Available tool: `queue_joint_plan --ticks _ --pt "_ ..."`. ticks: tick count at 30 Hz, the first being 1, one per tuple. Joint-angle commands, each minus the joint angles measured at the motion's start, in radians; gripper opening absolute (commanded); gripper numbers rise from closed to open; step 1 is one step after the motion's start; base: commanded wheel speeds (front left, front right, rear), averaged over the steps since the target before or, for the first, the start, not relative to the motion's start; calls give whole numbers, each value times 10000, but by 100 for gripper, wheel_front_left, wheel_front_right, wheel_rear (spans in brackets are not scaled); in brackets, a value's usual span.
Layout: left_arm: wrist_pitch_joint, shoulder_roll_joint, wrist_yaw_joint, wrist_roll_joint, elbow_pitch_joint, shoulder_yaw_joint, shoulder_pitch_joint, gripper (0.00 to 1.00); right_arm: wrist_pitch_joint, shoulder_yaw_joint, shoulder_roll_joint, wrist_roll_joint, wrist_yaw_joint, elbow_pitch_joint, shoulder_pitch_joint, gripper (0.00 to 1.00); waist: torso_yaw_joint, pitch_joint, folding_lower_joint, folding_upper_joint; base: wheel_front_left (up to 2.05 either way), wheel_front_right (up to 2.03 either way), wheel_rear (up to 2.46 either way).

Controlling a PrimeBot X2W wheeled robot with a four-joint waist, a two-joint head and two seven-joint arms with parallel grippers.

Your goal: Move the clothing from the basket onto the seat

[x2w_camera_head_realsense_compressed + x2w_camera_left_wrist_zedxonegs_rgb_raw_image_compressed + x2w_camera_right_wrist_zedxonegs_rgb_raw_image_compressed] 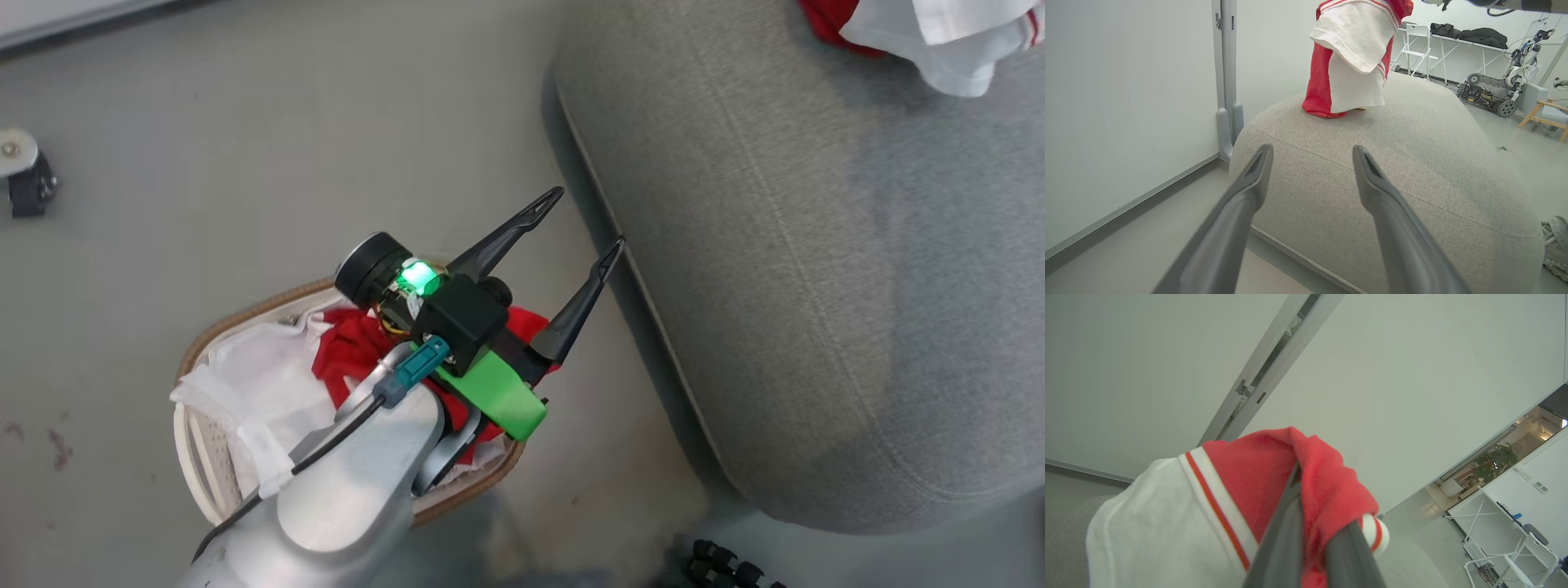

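Where right hand (pixel 1318 506) grips clothing (pixel 1229 486), closed — tight

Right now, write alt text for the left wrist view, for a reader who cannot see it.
The left gripper is open, its two dark fingers aimed at the grey seat. Red-and-white clothing hangs from above, its lower edge touching the seat's top; a white wall stands at the left.

basket (pixel 245 309): the middle and far rim are covered by the left hand (pixel 589 216) and its forearm.
clothing in basket (pixel 351 355): largely hidden beneath that hand's body.
held clothing (pixel 1249 477): cut off by the bottom edge; the fingertips of the right hand (pixel 1318 506) are buried in its folds.
seat (pixel 816 286): cropped at the right edge, beyond the left hand.
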Motion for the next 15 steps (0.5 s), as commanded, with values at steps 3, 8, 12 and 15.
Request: queue_joint_plan --ticks 3,8,12,15 --pt "6 50 -30 -92 -86 -196 -335 100 -59 -872 131 -366 -14 827 650 0 615 699 -1 -1 0 0 0" --pt "6 47 -31 -171 -149 -399 -489 100 -73 -2295 519 -886 -14 1784 1623 20 627 679 -1 -1 0 0 0" --pt "6 41 -31 -230 -127 -391 -351 100 -92 -2904 985 -1109 -14 1644 2467 100 483 441 -1 -1 0 0 0" --pt "6 -38 -31 -320 -12 -372 -119 100 -94 -3230 1338 -1277 -14 1314 3231 100 377 96 -1 -1 0 0 0"
